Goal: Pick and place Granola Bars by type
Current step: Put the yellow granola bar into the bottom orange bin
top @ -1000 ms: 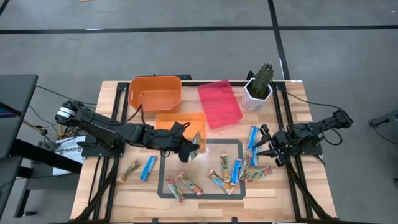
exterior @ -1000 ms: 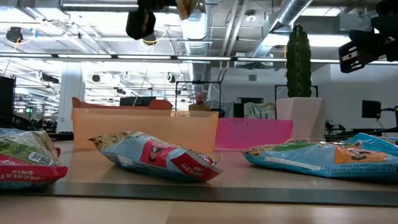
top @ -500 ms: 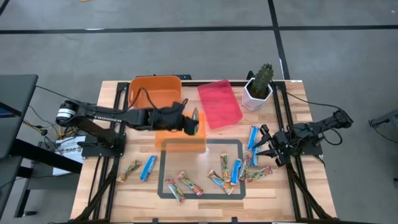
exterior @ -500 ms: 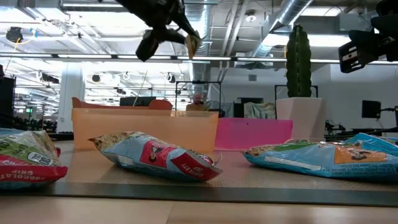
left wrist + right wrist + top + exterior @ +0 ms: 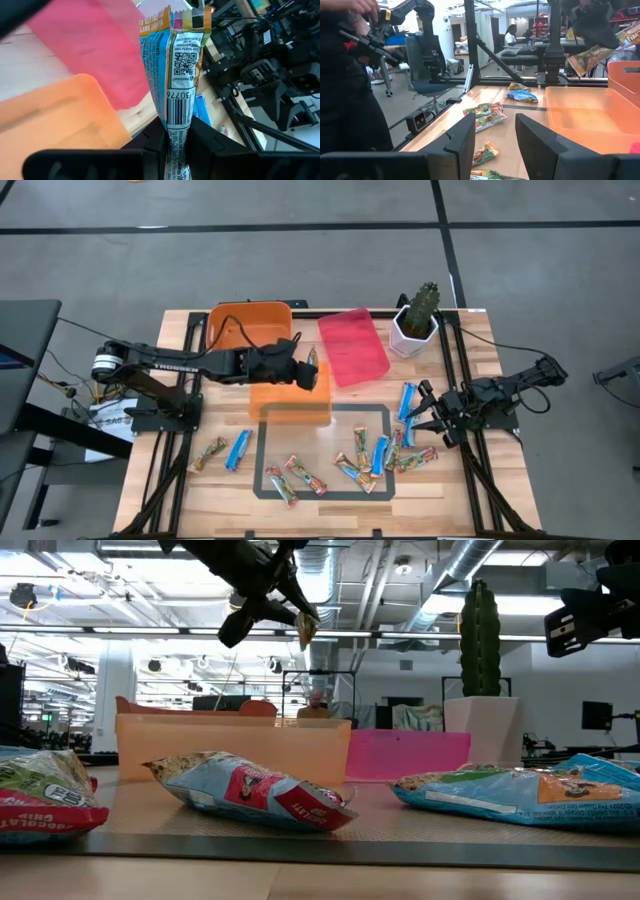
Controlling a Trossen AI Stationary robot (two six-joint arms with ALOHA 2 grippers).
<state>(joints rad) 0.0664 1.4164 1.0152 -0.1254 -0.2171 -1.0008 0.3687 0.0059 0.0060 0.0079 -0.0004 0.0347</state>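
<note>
Granola Bars (image 5: 372, 459): one held, eleven lying.

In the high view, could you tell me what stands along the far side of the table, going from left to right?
Deep orange bin → left gripper holding a granola bar → flat pink bin → potted cactus.

One multicoloured granola bar (image 5: 313, 367) held aloft, pinched around its middle, barcode and QR side showing (image 5: 181, 85). The other granola bars (image 5: 340, 461) lie flat on the wood and the grey-edged mat. Two sit apart on the left: a tan one (image 5: 208, 452) just beside a blue one (image 5: 238, 448). A mixed cluster of blue and tan bars (image 5: 400, 442) lies to the right.
</note>
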